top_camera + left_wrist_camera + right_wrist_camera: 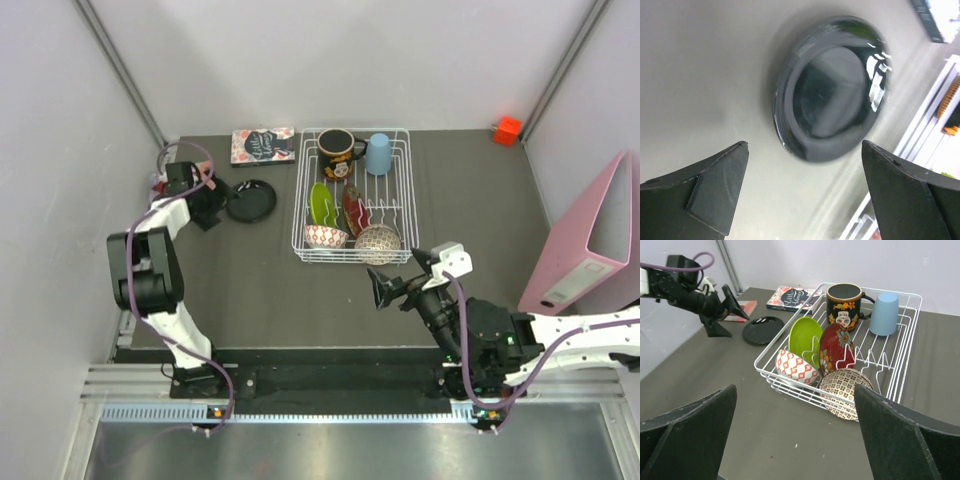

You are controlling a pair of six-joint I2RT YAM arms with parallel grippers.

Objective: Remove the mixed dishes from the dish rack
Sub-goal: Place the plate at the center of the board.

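**A:** From above, what's on the dark matte desk (260,290)?

**B:** A white wire dish rack (395,200) towards the back. A lime-green plate (321,203) and a red floral plate (355,211) stand on edge in it. It also holds a red-and-white patterned bowl (326,237), a beige patterned bowl (378,242), a black cartoon mug (337,152) and a pale blue cup (379,153). A glossy black round plate (250,201) lies flat left of the rack, with the left hand (214,208) just beside it. The right hand (381,287) hovers near the rack's front edge.

**A:** Anything else around?

**B:** A printed book (263,145), a small orange block (507,130) and a pink binder (590,235) leaning at the right.

**A:** And the left wrist view?

**B:** The fingers are spread wide, grasping nothing. The shiny plate is blurred and clear of both.

**A:** The right wrist view?

**B:** The fingers are also spread and empty, with the rack ahead unobstructed.
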